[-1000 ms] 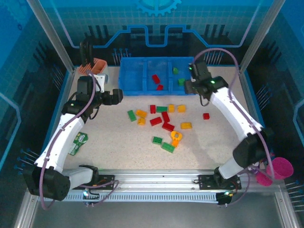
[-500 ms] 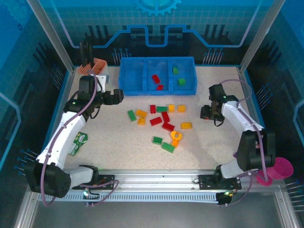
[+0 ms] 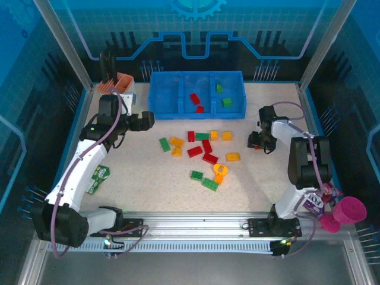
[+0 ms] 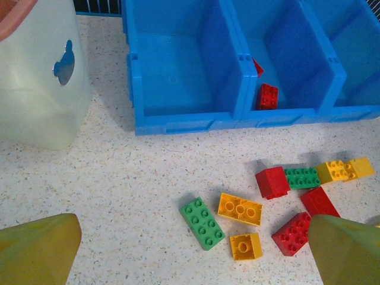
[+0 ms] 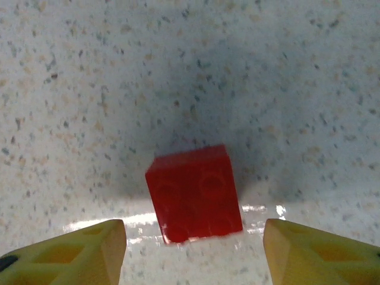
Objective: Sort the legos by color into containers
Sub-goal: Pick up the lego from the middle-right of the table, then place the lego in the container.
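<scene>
Bright, even overhead light; soft shadow surrounds the red brick (image 5: 195,193), a glare streak on the table (image 5: 89,89) beside it; foreground blurred.

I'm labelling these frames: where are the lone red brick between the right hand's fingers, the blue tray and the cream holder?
lone red brick (image 5: 195,193): right wrist view, middle of its top face.
blue tray (image 4: 190,123): left wrist view, front wall.
cream holder (image 4: 35,89): left wrist view, side wall.

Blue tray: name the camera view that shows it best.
Top external: the whole blue tray appears, all three compartments. The left wrist view is closer but crops its right compartment. The right wrist view faces a red brick on the table.
</scene>
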Controlling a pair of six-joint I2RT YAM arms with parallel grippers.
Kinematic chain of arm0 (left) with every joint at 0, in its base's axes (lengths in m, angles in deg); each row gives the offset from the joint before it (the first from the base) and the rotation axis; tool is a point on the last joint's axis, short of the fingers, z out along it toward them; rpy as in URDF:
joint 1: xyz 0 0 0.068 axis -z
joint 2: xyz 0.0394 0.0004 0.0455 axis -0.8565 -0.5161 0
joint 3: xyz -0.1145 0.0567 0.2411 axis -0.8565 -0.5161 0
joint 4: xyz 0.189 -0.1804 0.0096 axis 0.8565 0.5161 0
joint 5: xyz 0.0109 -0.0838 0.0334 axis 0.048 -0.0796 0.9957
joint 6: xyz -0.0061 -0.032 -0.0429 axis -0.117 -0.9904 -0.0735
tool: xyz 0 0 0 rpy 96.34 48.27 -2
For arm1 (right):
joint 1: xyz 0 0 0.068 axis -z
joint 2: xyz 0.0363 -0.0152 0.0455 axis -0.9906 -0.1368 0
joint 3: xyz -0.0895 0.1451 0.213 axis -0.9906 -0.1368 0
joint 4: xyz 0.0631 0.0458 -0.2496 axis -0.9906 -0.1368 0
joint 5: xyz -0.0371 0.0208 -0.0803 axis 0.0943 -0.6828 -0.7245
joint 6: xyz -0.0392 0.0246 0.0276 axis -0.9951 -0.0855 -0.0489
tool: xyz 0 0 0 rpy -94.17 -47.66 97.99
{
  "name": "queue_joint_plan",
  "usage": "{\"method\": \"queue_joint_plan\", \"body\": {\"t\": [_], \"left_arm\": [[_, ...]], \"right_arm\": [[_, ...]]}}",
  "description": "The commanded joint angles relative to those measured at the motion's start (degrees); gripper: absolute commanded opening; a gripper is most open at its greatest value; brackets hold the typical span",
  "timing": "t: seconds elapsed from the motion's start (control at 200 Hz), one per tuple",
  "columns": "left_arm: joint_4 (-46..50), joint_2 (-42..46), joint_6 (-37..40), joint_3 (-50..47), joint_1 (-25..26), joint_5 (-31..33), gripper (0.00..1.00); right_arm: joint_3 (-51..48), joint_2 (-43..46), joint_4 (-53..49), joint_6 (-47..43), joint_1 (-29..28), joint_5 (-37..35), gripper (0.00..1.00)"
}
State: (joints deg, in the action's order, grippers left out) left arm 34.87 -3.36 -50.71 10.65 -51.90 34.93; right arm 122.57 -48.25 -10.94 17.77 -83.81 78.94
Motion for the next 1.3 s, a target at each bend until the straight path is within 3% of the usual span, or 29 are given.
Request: {"method": "queue_joint_plan", "body": {"t": [0.0, 0.29, 0.545, 0.676, 0.856, 1.161, 1.291], "left_arm": [[-0.2, 0.5, 0.8, 0.3, -0.1, 0.2, 0.99], [0.2, -0.5, 0.9, 0.6, -0.1, 0.2, 0.99], [-0.4, 0.4, 1.4, 0.8, -0.1, -1.0, 0.99], [-1.6, 1.6, 1.3, 0.2, -0.1, -0.6, 0.99], [-3.2, 4.1, 1.2, -1.2, -0.1, 2.0, 1.0], [-2.7, 4.2, 1.1, -0.8, -0.1, 3.4, 0.99], [-2.5, 4.2, 1.7, -0.9, -0.2, 3.9, 0.99]], "right_arm": [[2.1, -2.7, 0.2, -1.6, 0.8, 0.2, 0.59], [3.5, -5.9, -0.7, -2.6, 0.5, 1.3, 0.35], [9.4, 0.3, -4.2, -5.7, -5.8, 2.7, 0.3], [21.2, -1.2, -8.2, -7.9, -12.7, 1.0, 0.29], [41.4, -10.2, -12.3, -11.0, -20.3, -0.5, 0.29], [80.3, -35.1, -19.7, -14.0, -24.1, 2.0, 0.3], [89.4, -42.1, -19.2, -14.0, -24.1, 4.7, 0.32]]}}
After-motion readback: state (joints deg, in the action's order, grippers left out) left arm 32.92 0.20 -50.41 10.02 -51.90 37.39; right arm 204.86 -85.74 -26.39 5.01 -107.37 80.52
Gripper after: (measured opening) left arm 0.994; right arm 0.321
